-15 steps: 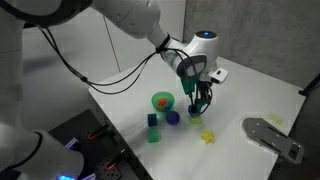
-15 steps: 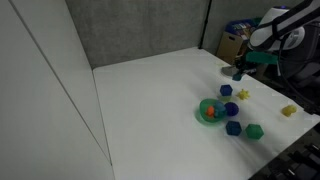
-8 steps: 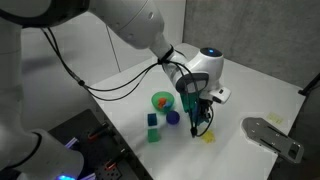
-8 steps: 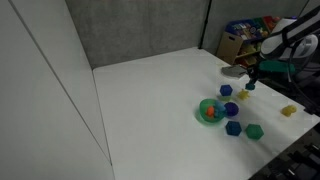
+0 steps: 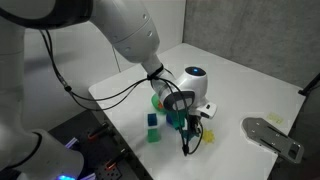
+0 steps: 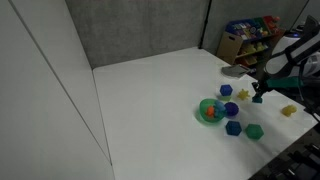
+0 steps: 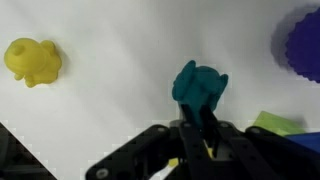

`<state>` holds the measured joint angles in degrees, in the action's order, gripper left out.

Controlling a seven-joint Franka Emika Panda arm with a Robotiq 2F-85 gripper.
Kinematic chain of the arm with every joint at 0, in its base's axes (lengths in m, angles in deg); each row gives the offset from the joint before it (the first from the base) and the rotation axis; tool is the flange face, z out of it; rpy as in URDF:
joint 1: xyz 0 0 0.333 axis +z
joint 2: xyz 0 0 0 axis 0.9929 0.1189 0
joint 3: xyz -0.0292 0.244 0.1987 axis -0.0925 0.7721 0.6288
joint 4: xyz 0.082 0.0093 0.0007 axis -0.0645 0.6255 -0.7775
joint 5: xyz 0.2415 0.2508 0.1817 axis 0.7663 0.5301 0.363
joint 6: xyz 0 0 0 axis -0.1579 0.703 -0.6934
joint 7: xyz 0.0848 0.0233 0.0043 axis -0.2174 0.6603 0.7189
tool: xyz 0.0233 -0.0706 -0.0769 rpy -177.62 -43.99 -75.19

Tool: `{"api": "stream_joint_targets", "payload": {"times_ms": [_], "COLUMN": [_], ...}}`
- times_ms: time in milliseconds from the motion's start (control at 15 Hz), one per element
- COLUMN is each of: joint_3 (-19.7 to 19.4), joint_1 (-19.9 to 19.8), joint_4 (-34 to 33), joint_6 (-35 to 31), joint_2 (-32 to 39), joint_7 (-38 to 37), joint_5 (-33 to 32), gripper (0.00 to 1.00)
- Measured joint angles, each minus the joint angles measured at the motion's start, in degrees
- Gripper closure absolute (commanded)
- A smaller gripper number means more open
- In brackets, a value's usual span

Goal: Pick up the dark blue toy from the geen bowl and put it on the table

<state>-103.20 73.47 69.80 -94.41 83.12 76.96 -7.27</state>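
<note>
My gripper (image 7: 197,128) is shut on a dark teal-blue toy (image 7: 197,88), which sticks out past the fingertips above the white table. In an exterior view the gripper (image 5: 187,141) hangs low over the table in front of the green bowl (image 5: 158,100), which the arm partly hides. In an exterior view the gripper (image 6: 257,97) is well to the right of the green bowl (image 6: 208,111), which holds an orange piece.
A yellow toy (image 7: 32,60) lies on the table near the gripper, also seen in an exterior view (image 5: 208,137). A purple-blue ball (image 7: 303,40), a green cube (image 6: 254,131) and several blue blocks (image 6: 233,128) lie around. A grey object (image 5: 272,137) sits near the table edge.
The gripper has carried the toy away from the bowl, toward the table's front edge and lower over the table.
</note>
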Motion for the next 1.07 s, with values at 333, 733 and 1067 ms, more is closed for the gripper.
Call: {"api": "stream_joint_targets", "payload": {"times_ms": [333, 733, 1067], "joint_3": [-2.6, -6.2, -7.0], "joint_1": [3.7, 7.8, 9.9], "joint_4": [1.6, 1.5, 1.9], "joint_6": [-6.5, -12.9, -15.1], "joint_2": [3.3, 6.4, 6.8], "joint_7": [0.0, 0.0, 0.1], "joint_5": [-2.2, -2.2, -2.2], "gripper": [0.94, 0.45, 0.06]}}
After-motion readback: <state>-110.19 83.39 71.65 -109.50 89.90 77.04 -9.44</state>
